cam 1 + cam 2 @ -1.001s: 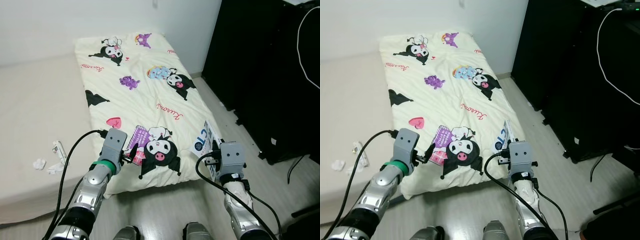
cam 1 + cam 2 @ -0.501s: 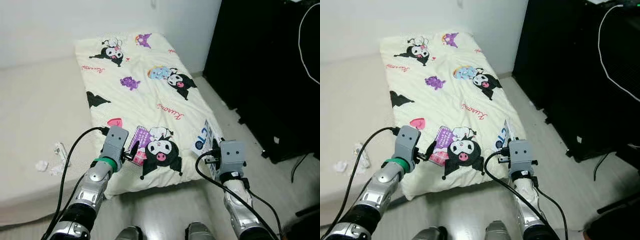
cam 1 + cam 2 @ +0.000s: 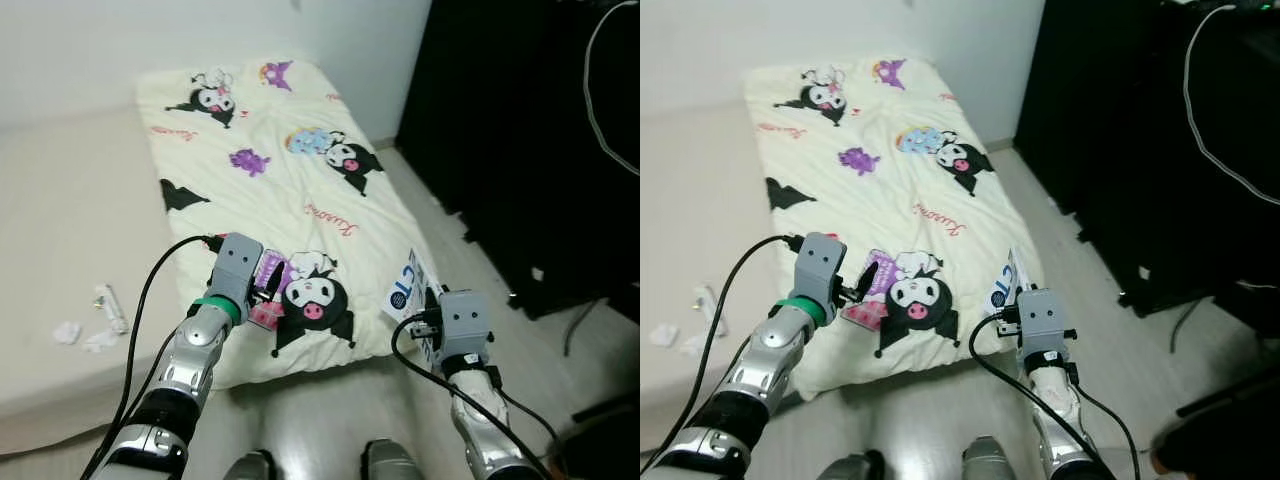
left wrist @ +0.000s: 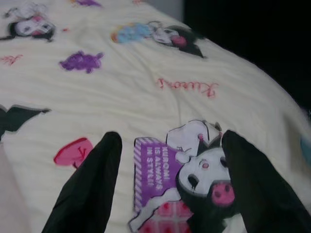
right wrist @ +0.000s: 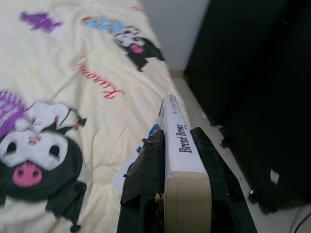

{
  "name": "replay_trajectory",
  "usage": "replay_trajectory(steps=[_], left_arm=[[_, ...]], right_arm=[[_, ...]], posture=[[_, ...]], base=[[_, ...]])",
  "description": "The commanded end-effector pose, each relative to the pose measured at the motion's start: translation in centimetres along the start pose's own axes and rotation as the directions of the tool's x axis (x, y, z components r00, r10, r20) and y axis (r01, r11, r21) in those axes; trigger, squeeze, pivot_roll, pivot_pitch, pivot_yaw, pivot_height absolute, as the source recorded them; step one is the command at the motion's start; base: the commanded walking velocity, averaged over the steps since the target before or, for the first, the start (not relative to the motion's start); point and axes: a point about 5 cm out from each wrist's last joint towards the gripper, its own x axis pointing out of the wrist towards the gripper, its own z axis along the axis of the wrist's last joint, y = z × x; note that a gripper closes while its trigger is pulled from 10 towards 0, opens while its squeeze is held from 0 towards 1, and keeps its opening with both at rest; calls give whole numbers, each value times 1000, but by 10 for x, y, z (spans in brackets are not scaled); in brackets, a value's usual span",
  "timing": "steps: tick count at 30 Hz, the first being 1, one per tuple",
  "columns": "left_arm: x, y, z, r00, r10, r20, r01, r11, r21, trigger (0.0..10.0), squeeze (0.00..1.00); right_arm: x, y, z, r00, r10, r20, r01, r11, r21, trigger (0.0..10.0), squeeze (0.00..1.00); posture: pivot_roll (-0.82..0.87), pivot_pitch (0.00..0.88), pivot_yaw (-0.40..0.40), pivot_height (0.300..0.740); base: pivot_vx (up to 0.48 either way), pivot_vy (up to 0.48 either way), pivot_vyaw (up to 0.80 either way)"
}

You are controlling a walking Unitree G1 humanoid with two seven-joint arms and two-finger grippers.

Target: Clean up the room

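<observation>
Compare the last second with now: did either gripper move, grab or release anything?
Nothing grabbed or released. The right gripper stays shut on the book. The left gripper stays open over the blanket, a little farther in over its print. The whole view has shifted, so the camera moved.

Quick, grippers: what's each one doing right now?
Left gripper: open, empty, held over the blanket.
Right gripper: shut on a book, at the blanket's edge.

One cartoon-print blanket (image 3: 270,190) lying on one bed (image 3: 70,220), one book (image 5: 177,145) sitting in the right claw (image 5: 172,160), three scraps of litter (image 3: 90,320) lying on the bed, two claws showing
</observation>
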Motion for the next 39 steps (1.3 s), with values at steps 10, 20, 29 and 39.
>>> replay_trajectory(steps=[10, 20, 29, 39], left_arm=[[-19, -4, -24, 998, 5, -69, -5, 1000, -8, 10000, 0], [-16, -5, -24, 997, -31, -69, 35, 998, 53, 10000, 0], [-16, -8, -22, 998, -33, -62, 36, 998, 56, 10000, 0], [-15, -6, -20, 998, -34, -58, 38, 997, 60, 10000, 0]], right_arm=[[11, -7, 9, 1000, 1, 30, 0, 999, -32, 10000, 0], [0, -2, -2, 1000, -18, -1, 18, 1000, -21, 10000, 0], [1, -4, -1, 1000, -18, 6, 18, 1000, -11, 10000, 0], [3, -3, 0, 1000, -19, 6, 19, 999, -32, 10000, 0]], posture=[[-11, 66, -62, 740], [-26, 23, -15, 740], [-19, 28, -15, 740], [-18, 35, -7, 740]], base=[[0, 0, 296], [0, 0, 767], [0, 0, 753], [0, 0, 490]])
